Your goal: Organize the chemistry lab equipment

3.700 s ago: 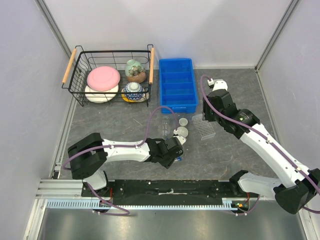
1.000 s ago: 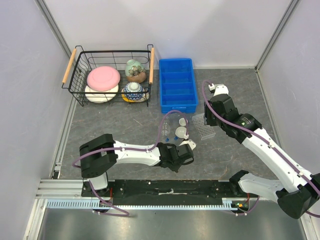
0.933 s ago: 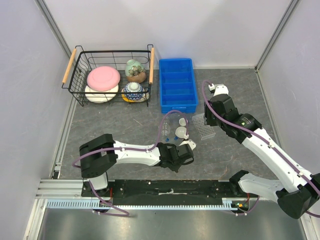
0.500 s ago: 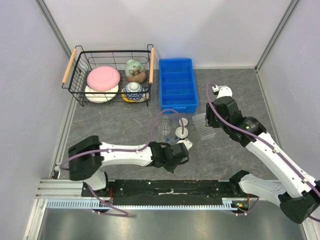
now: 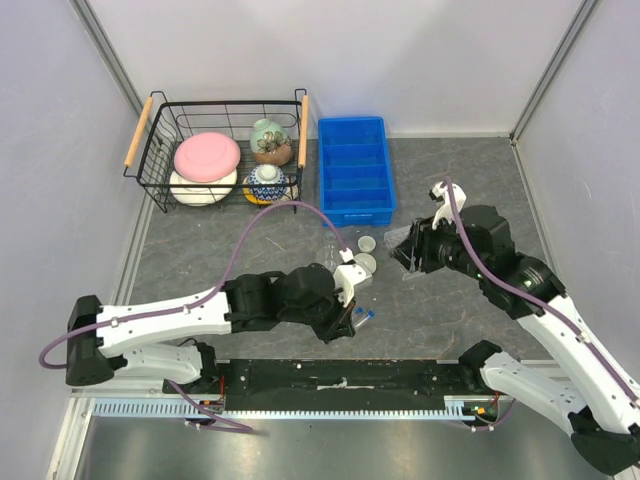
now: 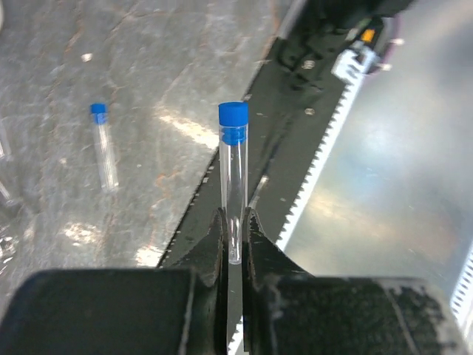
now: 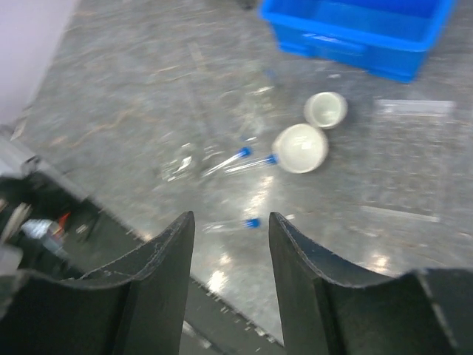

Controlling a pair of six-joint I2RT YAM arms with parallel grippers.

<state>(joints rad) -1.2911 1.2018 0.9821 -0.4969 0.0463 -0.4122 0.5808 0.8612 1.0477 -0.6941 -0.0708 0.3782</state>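
My left gripper [image 6: 233, 225] is shut on the lower end of a clear tube with a blue cap [image 6: 233, 148], held up off the table near its front edge. From above, that gripper [image 5: 350, 308] sits just in front of two small white dishes [image 5: 366, 243] [image 5: 365, 264]. Another capped tube [image 6: 104, 146] lies flat on the table. My right gripper [image 7: 230, 222] is open and empty, hovering above the table. Below it show the dishes [image 7: 326, 109] [image 7: 300, 147] and two tubes [image 7: 225, 160] [image 7: 251, 164] lying beside them. A clear flask [image 5: 328, 258] lies left of the dishes.
A clear plastic rack [image 7: 410, 155] lies right of the dishes. A blue divided bin [image 5: 355, 170] stands at the back centre. A black wire basket [image 5: 165, 195] with pink, white and patterned crockery stands at the back left. The black rail [image 5: 340, 375] runs along the front edge.
My left gripper has shut on a tube and raised it, while the arm's elbow swung far out to the left. The right gripper has moved towards the front and slightly left, above the clear rack.
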